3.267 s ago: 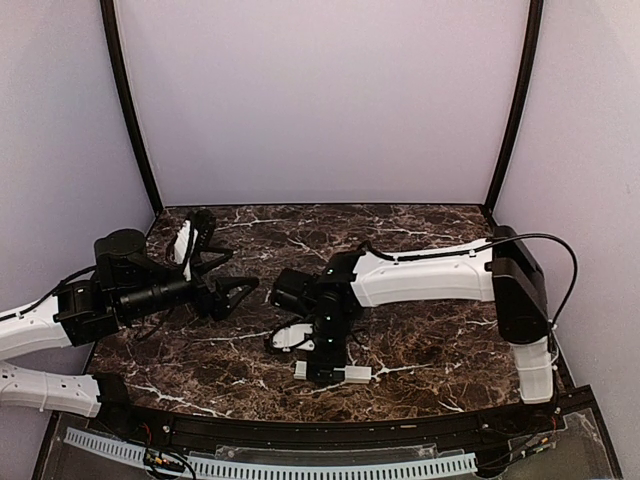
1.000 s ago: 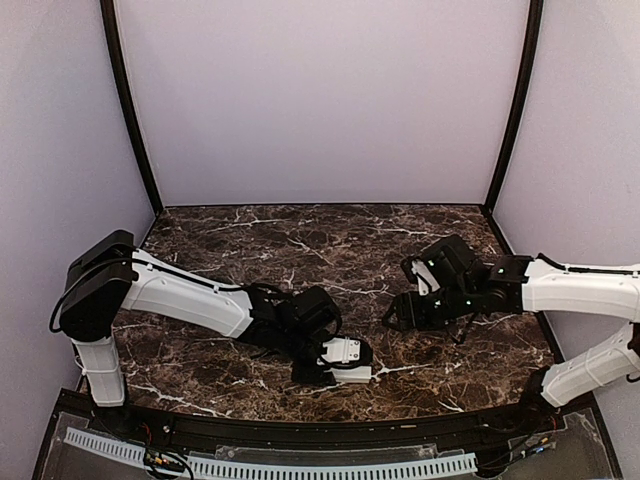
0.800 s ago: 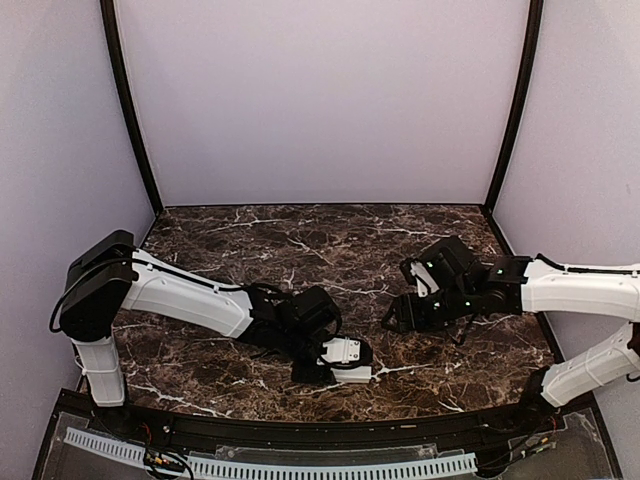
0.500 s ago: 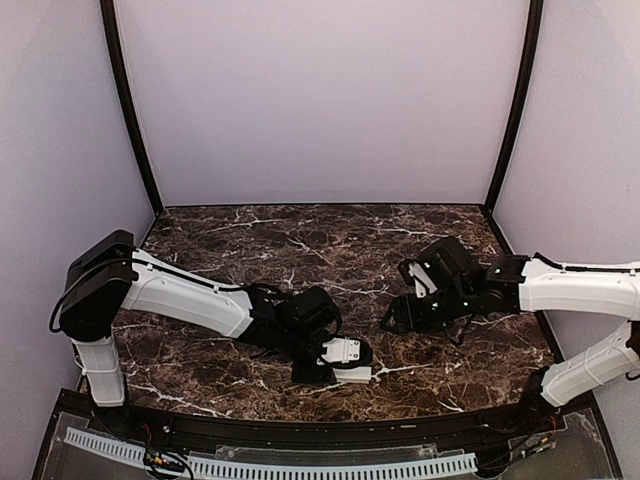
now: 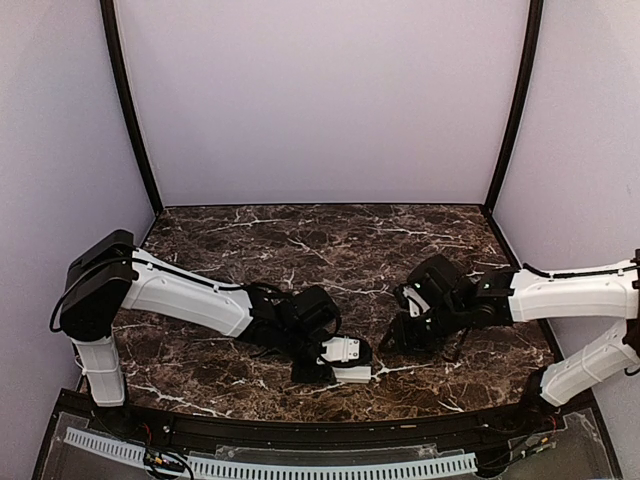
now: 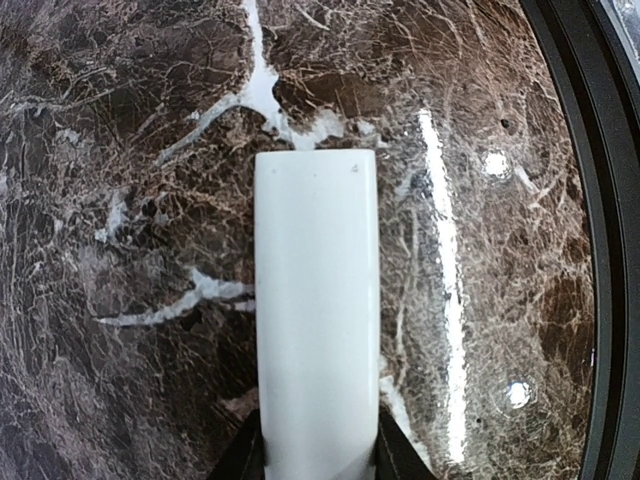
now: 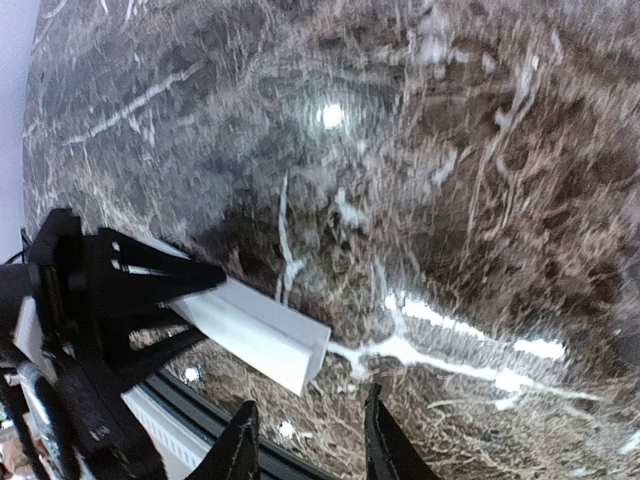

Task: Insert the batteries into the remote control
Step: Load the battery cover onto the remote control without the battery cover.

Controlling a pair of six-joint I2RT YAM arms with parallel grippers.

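The remote control (image 6: 317, 300) is a long white bar, and my left gripper (image 6: 318, 442) is shut on its near end, one dark finger on each side. From above, the left gripper (image 5: 322, 362) holds it low over the marble near the front edge, and the remote's white end (image 5: 352, 376) sticks out to the right. My right gripper (image 5: 396, 338) hovers just right of it. In the right wrist view its jaws (image 7: 310, 405) stand apart with nothing between them, and the remote (image 7: 258, 335) lies ahead on the left. The batteries are out of view.
The table's black front rim (image 5: 320, 425) runs right beside the remote and shows again as the black rim (image 6: 590, 200) in the left wrist view. A white perforated strip (image 5: 300, 468) lies beyond it. Purple walls enclose the marble top (image 5: 330, 240).
Three seconds ago the right arm was over the remote and the left arm stood far left. Since then the left gripper has closed on the remote. The right gripper has drifted right and narrowed its jaws.
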